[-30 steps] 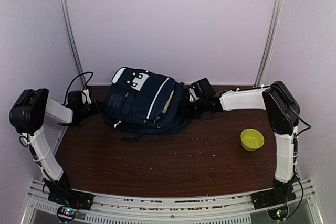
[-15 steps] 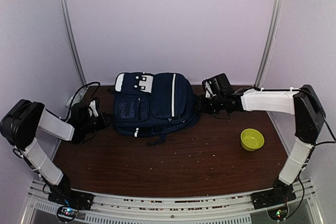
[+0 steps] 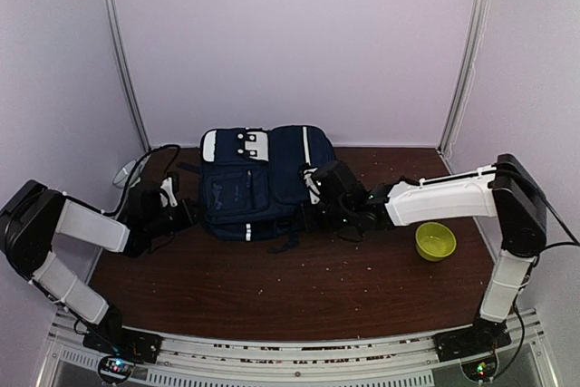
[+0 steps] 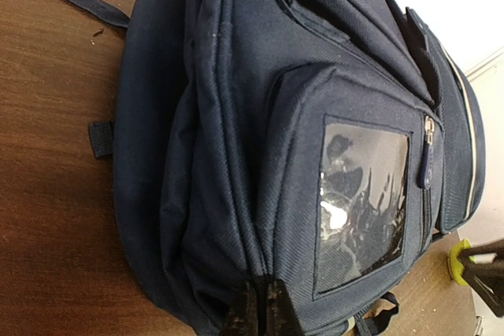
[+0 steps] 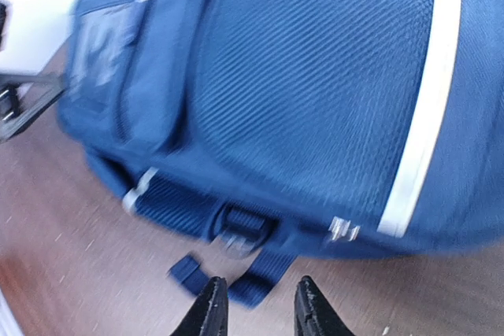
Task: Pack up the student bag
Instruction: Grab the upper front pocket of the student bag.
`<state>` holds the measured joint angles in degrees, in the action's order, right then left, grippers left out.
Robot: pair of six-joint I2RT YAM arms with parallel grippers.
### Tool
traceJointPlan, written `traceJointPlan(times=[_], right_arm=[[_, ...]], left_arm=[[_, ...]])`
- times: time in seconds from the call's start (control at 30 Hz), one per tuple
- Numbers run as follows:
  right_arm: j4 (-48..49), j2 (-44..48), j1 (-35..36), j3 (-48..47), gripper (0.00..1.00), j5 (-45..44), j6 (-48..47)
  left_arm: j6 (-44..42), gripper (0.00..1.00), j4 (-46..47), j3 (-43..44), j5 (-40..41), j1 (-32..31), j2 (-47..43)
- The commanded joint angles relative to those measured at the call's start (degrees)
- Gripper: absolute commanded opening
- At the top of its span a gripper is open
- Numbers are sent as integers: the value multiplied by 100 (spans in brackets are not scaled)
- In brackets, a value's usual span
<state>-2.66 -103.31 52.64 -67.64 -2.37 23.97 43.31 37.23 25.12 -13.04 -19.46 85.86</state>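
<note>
Navy cloth lies flat now. The bag [image 3: 258, 178] sits squared at the far middle of the table [image 3: 317, 301], pocket side up, where a second ago it was slumped and skewed. The right claw [image 3: 313, 195] has swung from the bag's far right side round to its near right corner. Its fingers stand apart with nothing between them, just above a loose strap [image 5: 236, 273]. The left claw [image 3: 181, 210] has drawn its fingers together at the bag's left edge, and we cannot tell whether any cloth is pinched. We judge this as straightening the bag rather than loading it, so the packing looks mostly behind us.

For room, the bag's top lies close to the far wall [image 3: 299, 61], with little slack there. The near half of the table is bare apart from crumbs. A green bowl [image 3: 435, 240] sits to the right, well apart from the bag but just beside the right forearm, so a wide sweep could knock it.
</note>
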Motion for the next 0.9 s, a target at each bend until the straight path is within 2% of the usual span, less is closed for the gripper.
traceJointPlan(times=[0.0, 0.3, 0.43, 0.7, 0.87], right_arm=[[-210, -267, -169, -423, 30, -537, 152], [74, -684, -377, -511, 35, -545, 323], [77, -848, -386, -660, 28, -648, 302], [155, -667, -472, -514, 2, -906, 230], [25, -401, -658, -251, 0, -634, 200]], left_arm=[[-71, 0, 184, 118, -227, -203, -191], [-103, 0, 235, 141, -273, -200, -106], [-122, 0, 207, 165, -278, -199, -105], [-177, 0, 167, 158, -313, -207, -112], [-366, 0, -235, 295, -147, -203, -144]])
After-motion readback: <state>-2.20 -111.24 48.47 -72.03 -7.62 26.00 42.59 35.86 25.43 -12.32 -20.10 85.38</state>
